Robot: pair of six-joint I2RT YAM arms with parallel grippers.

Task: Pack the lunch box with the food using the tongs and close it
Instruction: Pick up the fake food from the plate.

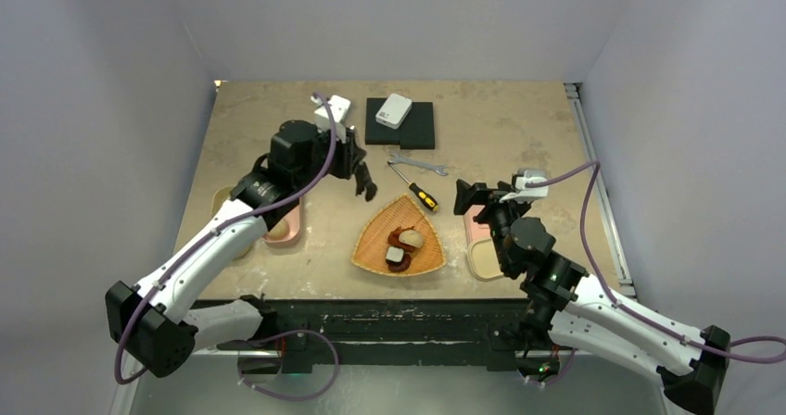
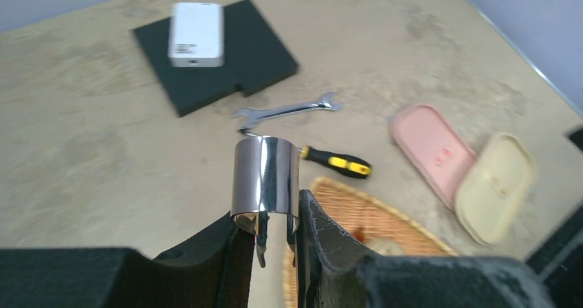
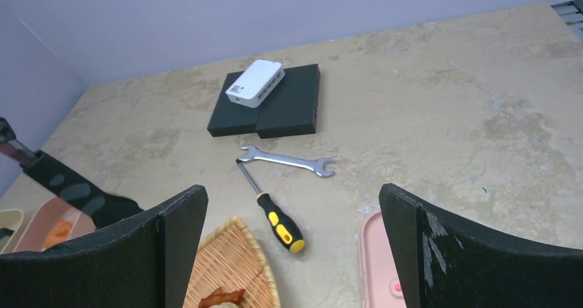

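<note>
Low right of centre in the overhead view, my right gripper [image 3: 292, 190] gapes wide, holding nothing. At centre the triangular woven wicker tray [image 1: 378, 237] carries the food [image 1: 401, 234], with a round beige bun [image 1: 412, 239] and a black-and-white piece [image 1: 397, 258] among it. Left of centre my left gripper [image 2: 271, 218] pinches the steel bend of the dark tongs [image 2: 265, 177]. Higher up lie a yellow-and-black screwdriver [image 1: 424, 197], a silver wrench [image 1: 417, 164] and a white box [image 1: 393, 111] on a black pad [image 1: 419, 130]; its label is too small to read.
</note>
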